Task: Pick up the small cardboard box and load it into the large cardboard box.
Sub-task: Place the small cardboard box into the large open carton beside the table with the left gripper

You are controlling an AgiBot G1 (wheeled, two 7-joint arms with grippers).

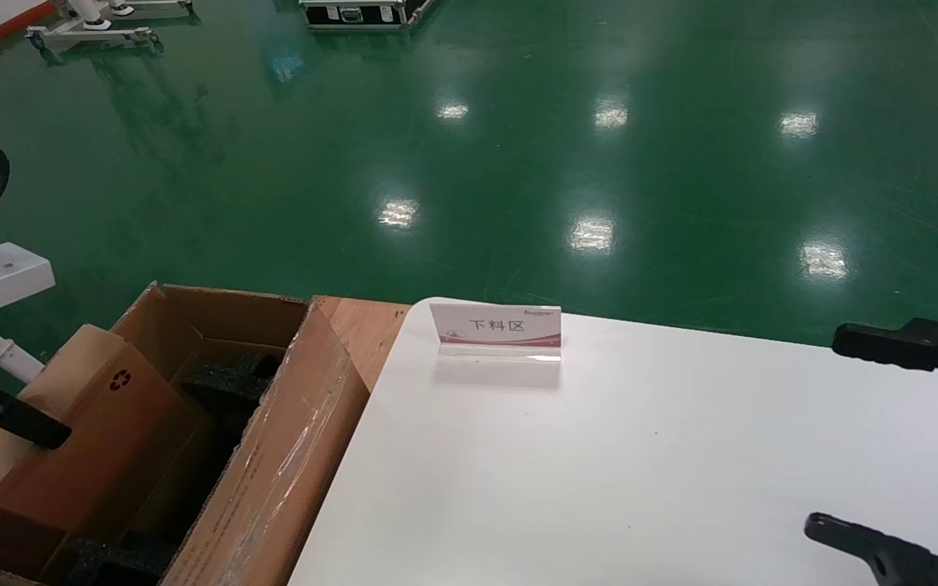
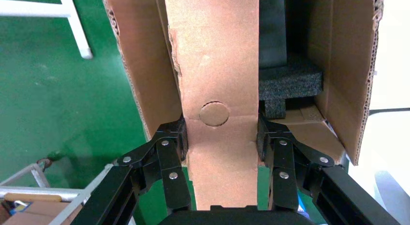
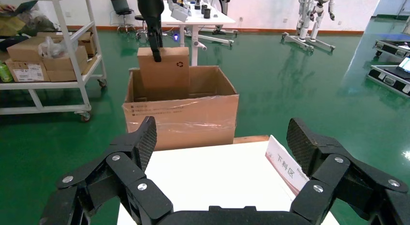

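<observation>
Small cardboard box: clamped by its broad faces between the fingers of the left gripper, standing on end and partly sunk into the open top of the large cardboard box, upper part and recycling mark above the rim; black foam blocks lie beneath it. Right gripper: spread wide, holding nothing, parked over the white table near the sign stand. Status, as judged: pick-up done, loading under way; lowering fully and releasing the grip remain.
</observation>
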